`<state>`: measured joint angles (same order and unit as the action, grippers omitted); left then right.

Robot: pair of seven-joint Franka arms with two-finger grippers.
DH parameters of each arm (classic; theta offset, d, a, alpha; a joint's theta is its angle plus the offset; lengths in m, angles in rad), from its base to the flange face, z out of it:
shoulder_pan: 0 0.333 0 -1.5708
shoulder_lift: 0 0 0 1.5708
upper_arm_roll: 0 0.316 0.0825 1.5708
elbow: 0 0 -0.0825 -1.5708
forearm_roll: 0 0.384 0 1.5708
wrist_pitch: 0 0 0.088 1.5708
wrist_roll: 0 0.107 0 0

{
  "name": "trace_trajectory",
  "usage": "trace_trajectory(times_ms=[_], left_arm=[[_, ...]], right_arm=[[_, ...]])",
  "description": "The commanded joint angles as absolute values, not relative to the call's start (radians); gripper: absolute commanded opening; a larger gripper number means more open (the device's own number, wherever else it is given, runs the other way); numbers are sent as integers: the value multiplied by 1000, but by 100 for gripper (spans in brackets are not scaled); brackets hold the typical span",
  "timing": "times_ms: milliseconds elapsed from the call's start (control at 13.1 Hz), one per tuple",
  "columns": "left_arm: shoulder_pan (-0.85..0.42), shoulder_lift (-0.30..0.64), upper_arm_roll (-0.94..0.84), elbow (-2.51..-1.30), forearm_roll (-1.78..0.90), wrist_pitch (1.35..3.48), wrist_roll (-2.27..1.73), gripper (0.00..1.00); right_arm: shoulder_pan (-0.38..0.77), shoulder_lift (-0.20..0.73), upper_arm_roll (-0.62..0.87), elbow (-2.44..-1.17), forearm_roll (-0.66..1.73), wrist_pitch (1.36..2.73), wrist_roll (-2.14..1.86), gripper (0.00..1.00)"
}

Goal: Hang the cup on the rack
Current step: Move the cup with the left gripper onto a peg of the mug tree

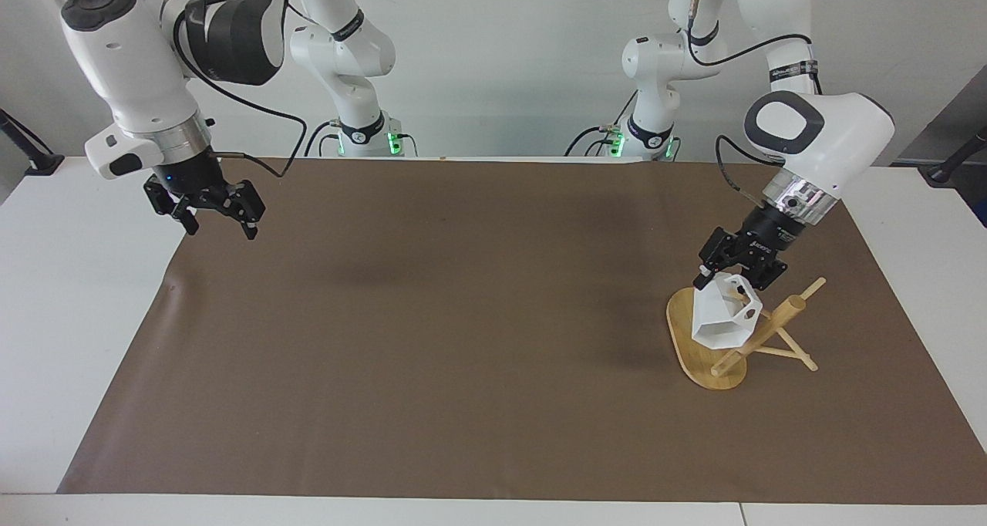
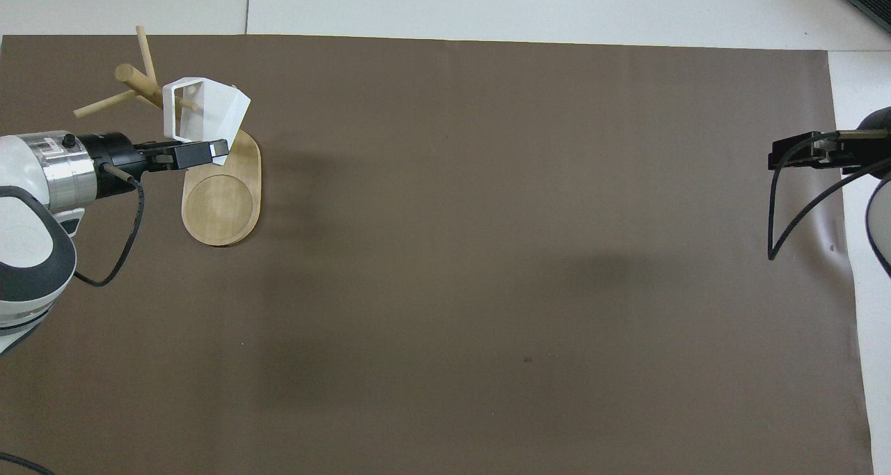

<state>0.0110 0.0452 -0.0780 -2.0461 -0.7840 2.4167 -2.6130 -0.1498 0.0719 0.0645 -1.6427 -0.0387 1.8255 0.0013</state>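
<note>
Cup [image 1: 723, 319] tilted on your rack [image 1: 713, 348], a peg through its handle, left gripper [image 1: 739, 273] clamped on that cup, right gripper [image 1: 217, 219] spread apart, waiting over the brown mat's [image 1: 463, 341] edge.

Cup [image 1: 723, 319]: matt white, hard-looking, flat facets with crisp edges, no gloss on any face.

Rack [image 1: 713, 356]: pale wood with a smooth finish; oval base shows a faint sheen and a round turned ring in the overhead view. Post and pegs are the same light wood, plain and unpainted.

Worktop [image 1: 62, 279]: smooth white surface, mostly covered by a brown mat [image 1: 463, 341], matt, thin like paper or sheet, slightly rippled at the edge toward my right arm's end.

My left end effector [image 1: 732, 274]: matt black, plastic-looking, below a bright brushed-metal wrist ring. My right end effector [image 1: 216, 214]: same black finish. Arm shells are glossy white, with dark grey panels.
</note>
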Motion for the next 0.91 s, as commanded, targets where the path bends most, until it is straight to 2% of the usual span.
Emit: trace_trajectory(times_ms=[0, 837], left_arm=[[26, 51, -84, -2043, -761, 2436, -2661, 0], [35, 57, -84, -2042, -759, 2436, -2692, 0]], right_arm=[[-150, 66, 63, -1635, -57, 1804, -6, 100], [-149, 66, 74, -1615, -55, 1786, 54, 100]])
